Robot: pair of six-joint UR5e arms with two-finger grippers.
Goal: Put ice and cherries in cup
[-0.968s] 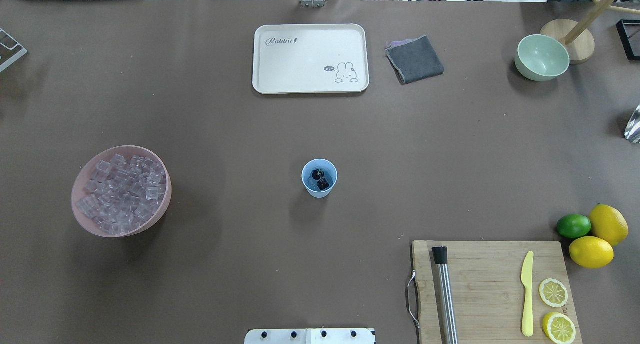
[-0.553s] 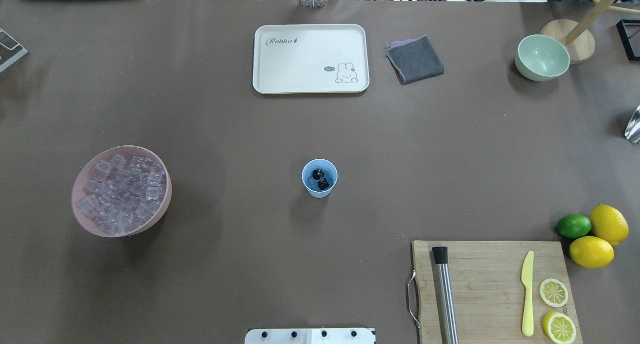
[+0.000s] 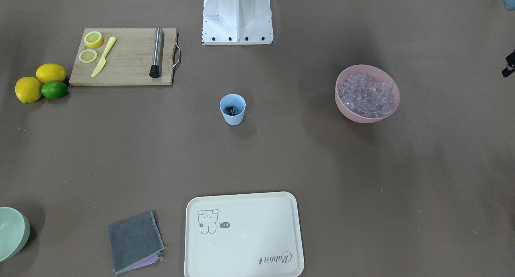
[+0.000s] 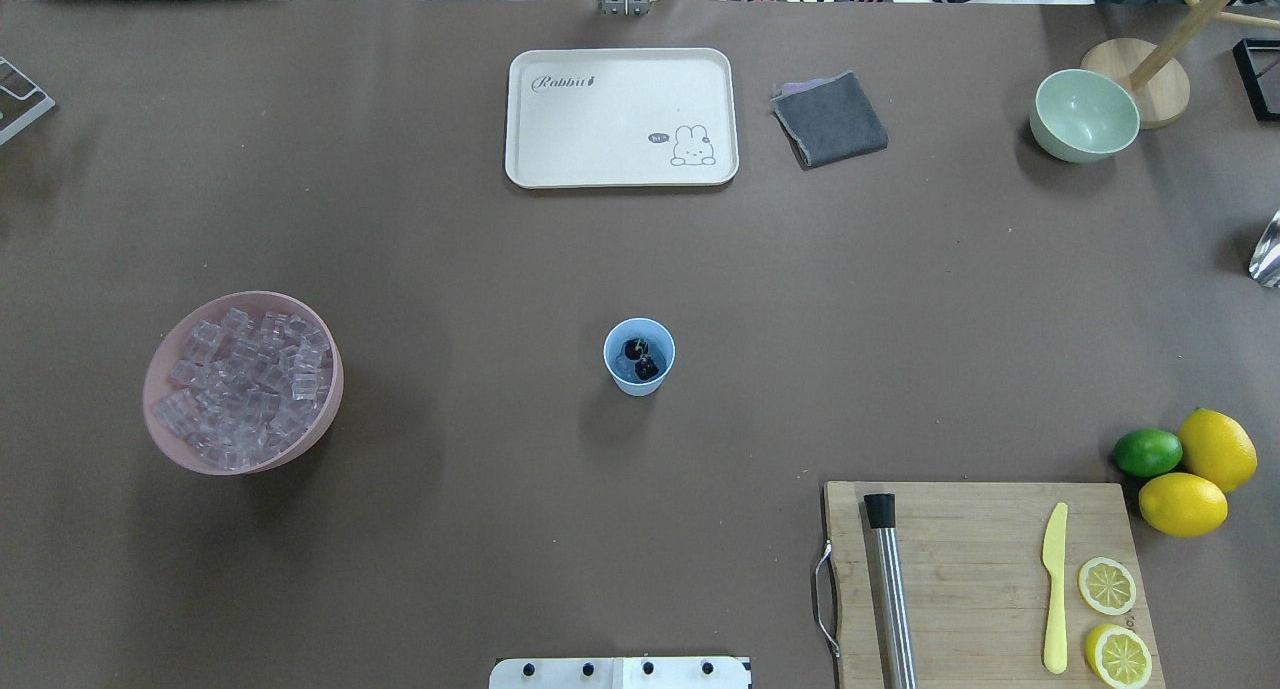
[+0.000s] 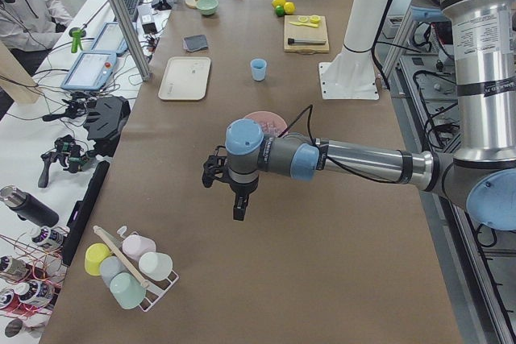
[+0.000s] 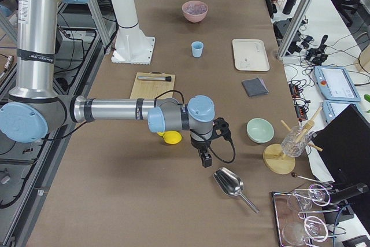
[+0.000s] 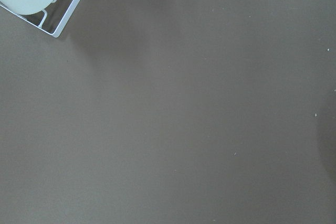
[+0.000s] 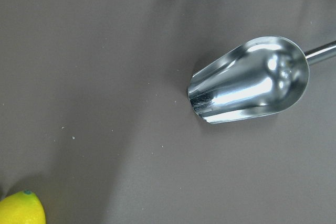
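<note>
The pale blue cup (image 4: 639, 381) (image 3: 233, 118) stands upright mid-table. The dark cherries (image 4: 641, 359) (image 3: 230, 109) lie inside it. The ice (image 4: 245, 384) (image 3: 366, 94) fills the pink bowl (image 4: 330, 409) on the robot's left side. Whether any ice is in the cup I cannot tell. My left gripper (image 5: 239, 212) hangs over bare table beyond the pink bowl, far from the cup. My right gripper (image 6: 206, 159) hovers near a metal scoop (image 8: 252, 80) (image 6: 231, 183). Each shows only in a side view, so I cannot tell whether it is open or shut.
A cutting board (image 4: 980, 569) holds a muddler, a yellow knife and lemon slices. Two lemons (image 4: 1195, 479) and a lime sit beside it. A cream tray (image 4: 620, 119), grey cloth (image 4: 830, 119) and green bowl (image 4: 1085, 114) line the far side. A cup rack (image 5: 129, 267) stands at the left end.
</note>
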